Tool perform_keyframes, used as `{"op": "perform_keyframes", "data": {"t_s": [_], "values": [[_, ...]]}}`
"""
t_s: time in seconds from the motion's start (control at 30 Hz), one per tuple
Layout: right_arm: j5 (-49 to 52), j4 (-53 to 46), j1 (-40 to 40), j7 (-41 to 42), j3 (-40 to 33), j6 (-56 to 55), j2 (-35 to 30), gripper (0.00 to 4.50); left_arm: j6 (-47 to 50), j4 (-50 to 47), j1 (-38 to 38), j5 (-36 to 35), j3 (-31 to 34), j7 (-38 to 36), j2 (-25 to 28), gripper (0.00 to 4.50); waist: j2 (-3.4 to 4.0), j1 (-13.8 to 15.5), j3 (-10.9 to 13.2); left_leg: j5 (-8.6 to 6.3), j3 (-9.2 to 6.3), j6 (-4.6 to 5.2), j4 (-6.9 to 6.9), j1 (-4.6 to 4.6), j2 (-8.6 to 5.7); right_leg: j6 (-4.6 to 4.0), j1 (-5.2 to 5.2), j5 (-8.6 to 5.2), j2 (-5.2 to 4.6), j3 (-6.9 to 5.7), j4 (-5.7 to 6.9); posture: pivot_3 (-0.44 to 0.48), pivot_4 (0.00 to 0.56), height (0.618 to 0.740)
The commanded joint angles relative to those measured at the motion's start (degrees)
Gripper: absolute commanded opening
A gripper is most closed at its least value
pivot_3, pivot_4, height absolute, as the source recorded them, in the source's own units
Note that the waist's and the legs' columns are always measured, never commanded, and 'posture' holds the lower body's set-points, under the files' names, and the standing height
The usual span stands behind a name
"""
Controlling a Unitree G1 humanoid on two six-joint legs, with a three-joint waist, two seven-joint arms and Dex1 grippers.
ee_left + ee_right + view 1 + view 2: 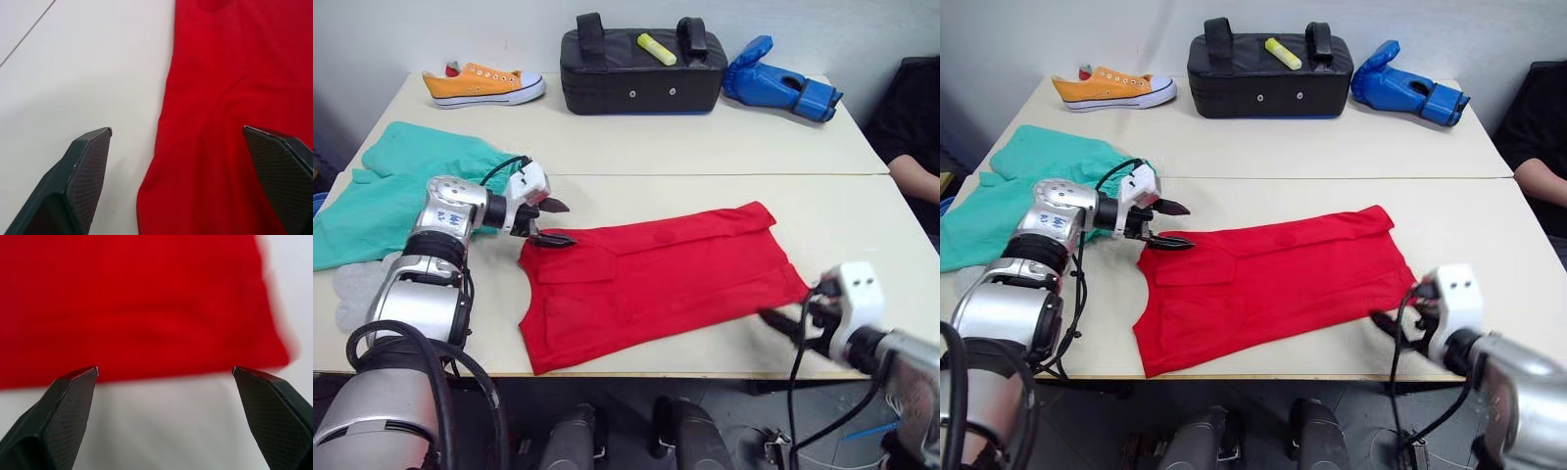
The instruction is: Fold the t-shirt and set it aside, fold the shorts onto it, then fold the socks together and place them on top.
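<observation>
One t-shirt (pixel 656 284), one shorts (pixel 401 186) (teal), one sneaker (pixel 484 84).

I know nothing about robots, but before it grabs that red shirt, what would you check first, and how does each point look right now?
1. Left gripper jaws open: ok, spread over the edge of the t-shirt.
2. Right gripper jaws open: ok, at the shirt's other end.
3. T-shirt lying flat: not quite ok, some cloth is already folded over.
4. Shorts out of the way: ok, lying apart on the table.
5. Socks located: cannot tell, only a pale patch beside the left arm.
</observation>
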Motion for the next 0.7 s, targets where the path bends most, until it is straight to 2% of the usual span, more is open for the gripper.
{"op": "perform_keyframes", "data": {"t_s": [0.03, 0.27, 0.37, 0.47, 0.5, 0.57, 0.7], "values": [[1.24, -2.59, 0.85, -4.3, -1.57, 0.28, 4.19, 4.46, -1.55, 1.61, -3.02, 1.72, 0.88, 2.02, -0.59, 4.5, -0.01, -0.1, 0.0, -0.01, 0.04, 0.06, 0.03, 0.0, -0.01, 0.08, 0.01, 0.05, 0.0, 0.04, -0.01, 0.0, 0.15, 0.74], [1.95, 3.34, -4.0, -10.37, -4.14, 0.28, 12.39, 4.46, -1.48, 3.08, -2.87, 4.82, 0.32, 4.08, -1.44, 4.5, -0.36, -0.4, -0.21, -0.05, 0.05, 0.11, 0.04, 0.06, 0.0, 0.15, 0.04, 0.09, -0.01, 0.09, -0.24, 0.0, 0.15, 0.74], [2.11, 6.67, -6.77, -12.46, -5.49, 0.28, 15.25, 4.5, -2.02, 3.37, -2.0, 6.2, -0.07, 3.71, -1.42, 3.94, -0.56, -0.58, -0.33, -0.05, 0.05, 0.11, 0.04, 0.07, 0.0, 0.15, 0.04, 0.09, -0.01, 0.08, -0.19, 0.0, 0.15, 0.74], [2.22, 8.97, -7.95, -13.87, -5.3, -0.14, 15.31, 4.5, -2.23, 3.45, -1.41, 7.23, -0.2, 3.45, -1.32, 3.0, -0.78, -0.83, -0.47, -0.05, 0.04, 0.11, 0.04, 0.06, 0.0, 0.14, 0.04, 0.09, -0.01, 0.08, -0.12, 0.0, 0.15, 0.74], [2.2, 10.1, -8.26, -14.32, -5.2, -0.69, 15.21, 4.31, -2.16, 3.49, -1.2, 7.5, -0.2, 3.54, -1.27, 2.63, -0.87, -0.94, -0.53, -0.05, 0.04, 0.11, 0.04, 0.06, 0.0, 0.14, 0.05, 0.09, -0.02, 0.07, -0.12, 0.0, 0.15, 0.74], [2.44, 11.37, -8.86, -15.0, -5.01, -1.15, 14.89, 3.87, -2.04, 3.57, -0.83, 8.07, -0.27, 3.7, -1.13, 2.01, -1.0, -1.3, -0.61, -0.06, 0.03, 0.11, 0.04, 0.07, 0.0, 0.14, 0.07, 0.09, -0.02, 0.07, -0.13, 0.0, 0.15, 0.74], [3.46, 11.86, -9.06, -15.42, -4.23, -1.31, 14.31, 2.45, -1.88, 3.61, -0.22, 8.51, -0.03, 3.66, -0.81, 0.67, -1.02, -1.49, -0.62, -0.07, 0.02, 0.12, 0.03, 0.08, 0.01, 0.14, 0.07, 0.09, -0.05, 0.07, -0.23, 0.0, 0.15, 0.74]]}}
